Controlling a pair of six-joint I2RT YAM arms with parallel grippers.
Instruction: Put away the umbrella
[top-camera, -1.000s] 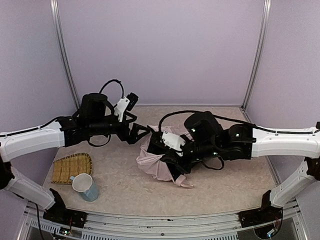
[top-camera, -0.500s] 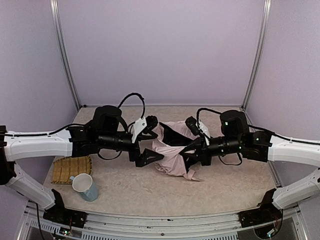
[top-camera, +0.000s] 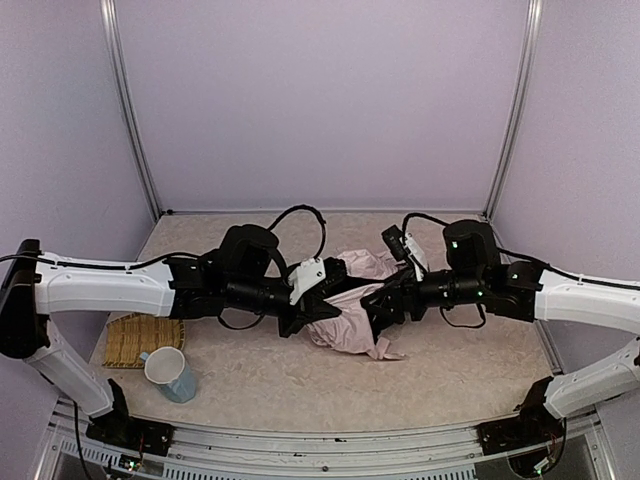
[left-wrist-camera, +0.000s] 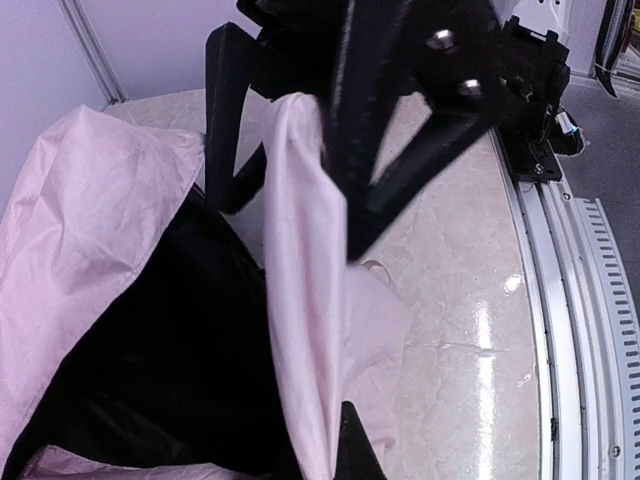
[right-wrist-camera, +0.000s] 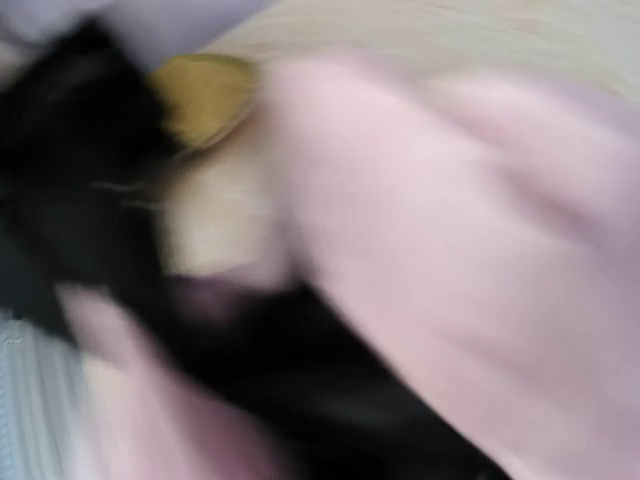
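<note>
Far left of the counter (top-camera: 250, 375), at about 8 o'clock: a woven straw mat (top-camera: 140, 338) lies flat. A pale blue mug (top-camera: 170, 373) stands upright at the mat's 5 o'clock. Whether the two touch cannot be told.

The left arm (top-camera: 110, 285) reaches across toward the centre. The left jaws are closed, pinching a fold of pink fabric. The left wrist view shows that fold (left-wrist-camera: 300, 260) running up between the black fingers, with black lining (left-wrist-camera: 170, 340) exposed beside it.

The umbrella (top-camera: 352, 322) sits at the counter's centre as a crumpled heap. It is not folded up. Pink outer fabric faces up and dark lining shows along the 10 o'clock edge. A narrow pink tail (top-camera: 387, 351) trails onto the counter at the heap's 5 o'clock. The left jaws meet the heap at 9 o'clock, the right jaws at 3 o'clock.

The right arm (top-camera: 590, 297) comes in from the right. Its jaws are pressed into the fabric. The right wrist view is motion-blurred, showing mostly pink (right-wrist-camera: 470, 220) and black masses. Right jaw state: open; whether still moving, cannot tell.
</note>
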